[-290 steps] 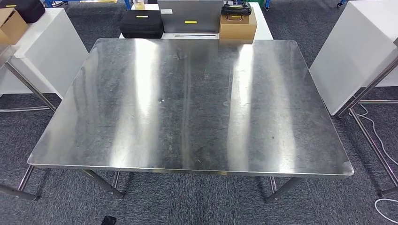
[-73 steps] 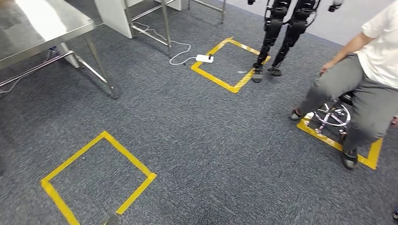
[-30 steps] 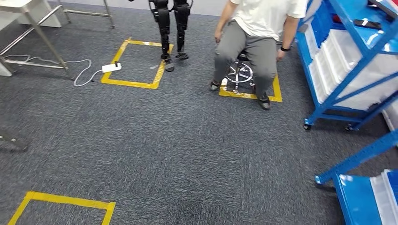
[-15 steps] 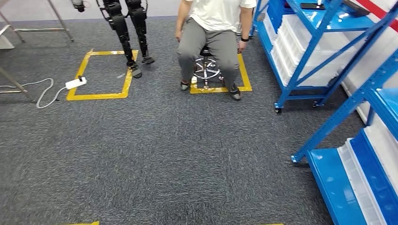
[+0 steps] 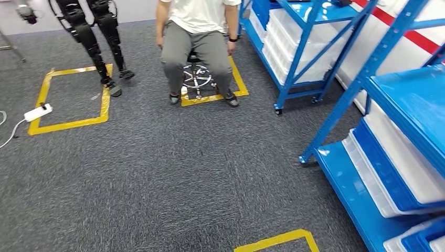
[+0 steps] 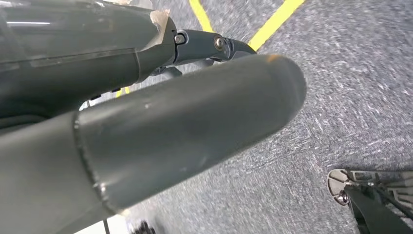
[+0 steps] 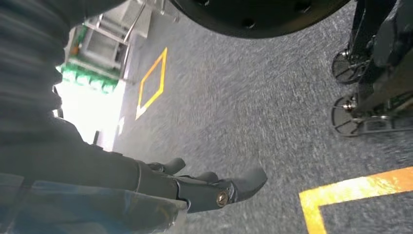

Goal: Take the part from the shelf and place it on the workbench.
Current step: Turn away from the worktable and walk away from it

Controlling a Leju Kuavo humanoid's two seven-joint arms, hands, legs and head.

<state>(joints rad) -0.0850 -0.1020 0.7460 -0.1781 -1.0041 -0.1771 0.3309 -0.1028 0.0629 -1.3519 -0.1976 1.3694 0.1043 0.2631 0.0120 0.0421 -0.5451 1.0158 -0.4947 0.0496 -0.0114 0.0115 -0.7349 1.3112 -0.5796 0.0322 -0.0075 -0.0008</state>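
Shelves (image 5: 388, 105) stand at the right, and facing them squarely is the step in hand; best to stop with the trays (image 5: 414, 173) within reach. Left hand (image 6: 146, 136) and right hand (image 7: 195, 187) hang empty, fingers loosely extended. Which tray holds the part is hidden; upper shelves are cut off.

Seated person (image 5: 197, 31) cut off above chest, blue shelf (image 5: 399, 131) cropped — carpet blurred
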